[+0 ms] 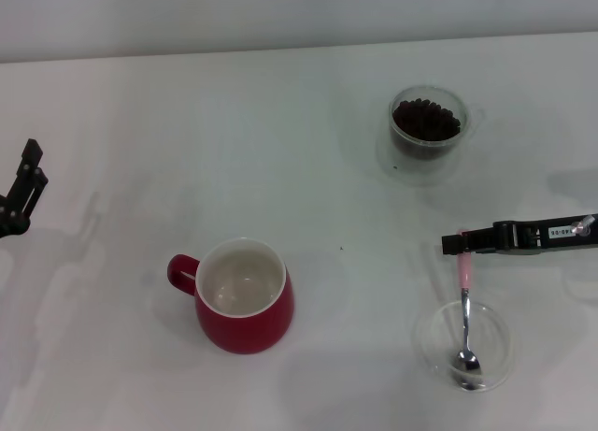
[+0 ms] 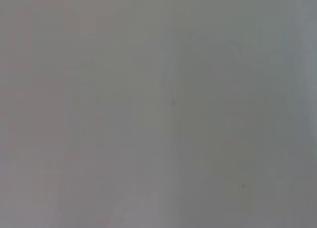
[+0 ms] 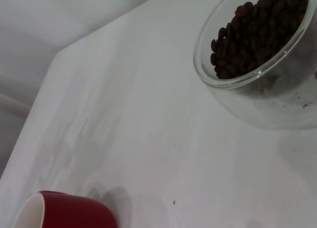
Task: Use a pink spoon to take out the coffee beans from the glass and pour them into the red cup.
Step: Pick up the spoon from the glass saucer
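The red cup (image 1: 245, 298) stands upright at the front centre, its handle toward my left; its rim shows in the right wrist view (image 3: 59, 210). The glass (image 1: 428, 124) holds the coffee beans (image 1: 426, 119) at the back right, and is close in the right wrist view (image 3: 257, 65). The pink spoon (image 1: 464, 291) has its metal bowl in a shallow clear dish (image 1: 495, 342) and its pink handle pointing away from me. My right gripper (image 1: 455, 244) reaches in from the right and crosses the far end of the handle. My left gripper (image 1: 23, 190) is parked at the far left.
The white table (image 1: 280, 150) carries only these things. The shallow dish stands in front of the glass, near the front right edge. The left wrist view shows only bare surface.
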